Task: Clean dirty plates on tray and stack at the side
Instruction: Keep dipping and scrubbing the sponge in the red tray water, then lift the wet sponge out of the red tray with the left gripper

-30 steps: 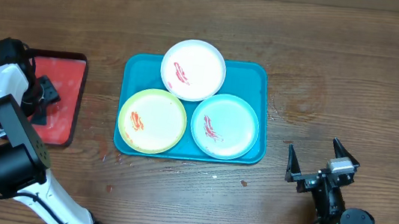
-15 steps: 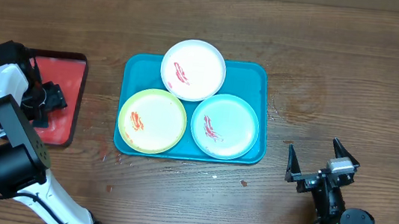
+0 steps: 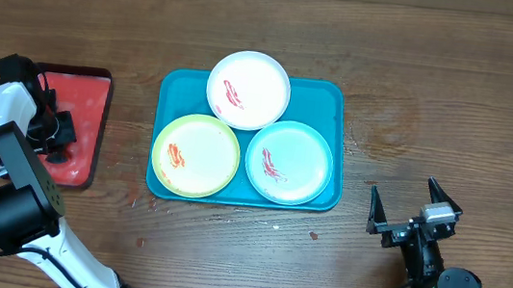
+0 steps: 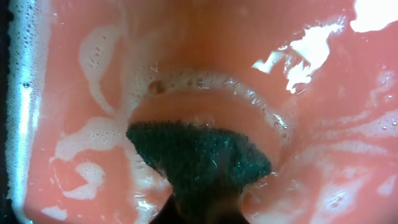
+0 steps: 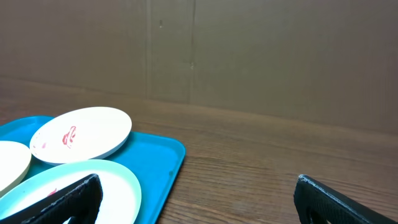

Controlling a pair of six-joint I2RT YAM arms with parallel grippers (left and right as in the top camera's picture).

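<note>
Nothing is cleaned yet: the white plate (image 3: 249,90), yellow-green plate (image 3: 195,154) and light blue plate (image 3: 289,161) lie smeared on the teal tray (image 3: 325,94). The left gripper (image 3: 55,131) has its fingers pinched on a green sponge (image 4: 199,162) in the soapy red tray (image 3: 88,96); the right gripper (image 3: 404,195) stands wide.

The tray (image 3: 327,102) is done in plain teal-blue. Three colours are covered by the plates: a white plate (image 3: 259,78), a yellow-green plate (image 3: 204,162) and a light blue plate (image 3: 302,149), each streaked with red sauce smears (image 3: 231,94). The smaller red tray (image 3: 91,111) is edged with a dark rim and swirled with white foam (image 4: 93,134). A dark green sponge (image 4: 199,155) is seen, kinda speckled. The tabletop (image 3: 456,89) is finished in brown wood grain.
</note>
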